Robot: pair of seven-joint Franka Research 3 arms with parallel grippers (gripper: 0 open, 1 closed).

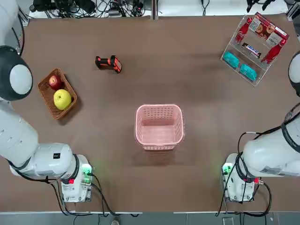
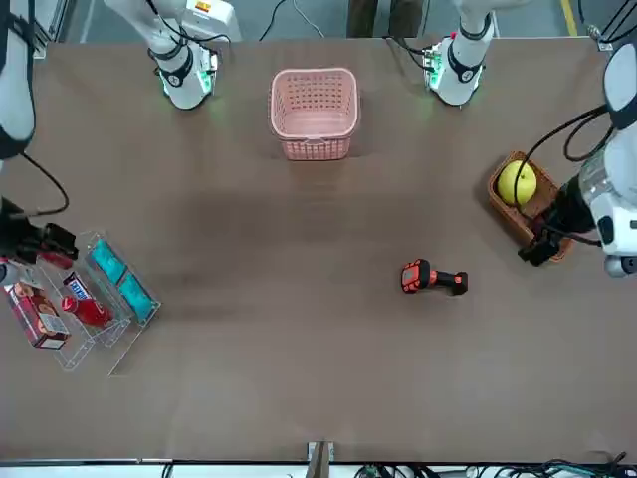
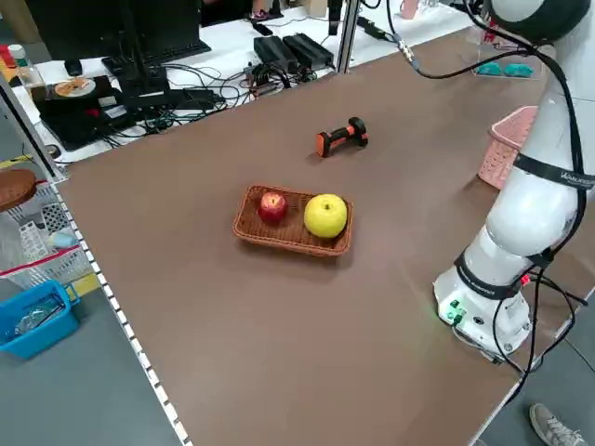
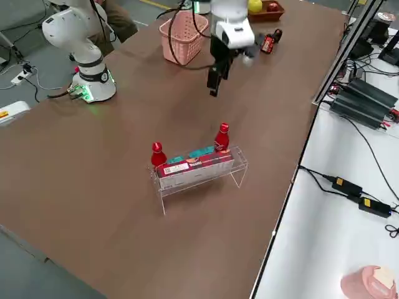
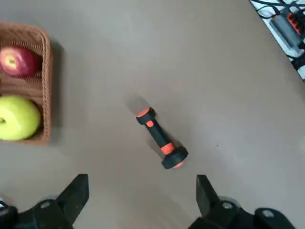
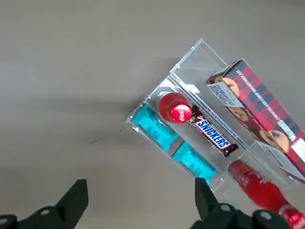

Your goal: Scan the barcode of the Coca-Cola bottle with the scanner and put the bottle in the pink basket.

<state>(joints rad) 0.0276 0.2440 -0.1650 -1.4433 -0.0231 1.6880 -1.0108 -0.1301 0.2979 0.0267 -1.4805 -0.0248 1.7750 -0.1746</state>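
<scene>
Scanner (image 1: 108, 63) lying on table (image 1: 150, 183), far-left, near fruit basket (image 1: 57, 93). Bottle (image 6: 174, 108) upright in clear rack (image 1: 253, 47), far-right. Pink basket (image 1: 159, 125) centre. Left gripper (image 5: 140, 195) above scanner, fingers apart. Right gripper (image 6: 138, 198) above rack, fingers apart.

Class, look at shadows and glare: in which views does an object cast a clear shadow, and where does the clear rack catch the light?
Top view: the pink basket casts a soft shadow toward the arms' bases. Left wrist view: the scanner has a faint shadow beside it. Right wrist view: the clear rack shows bright highlights along its edges, and the red cap glints.
</scene>
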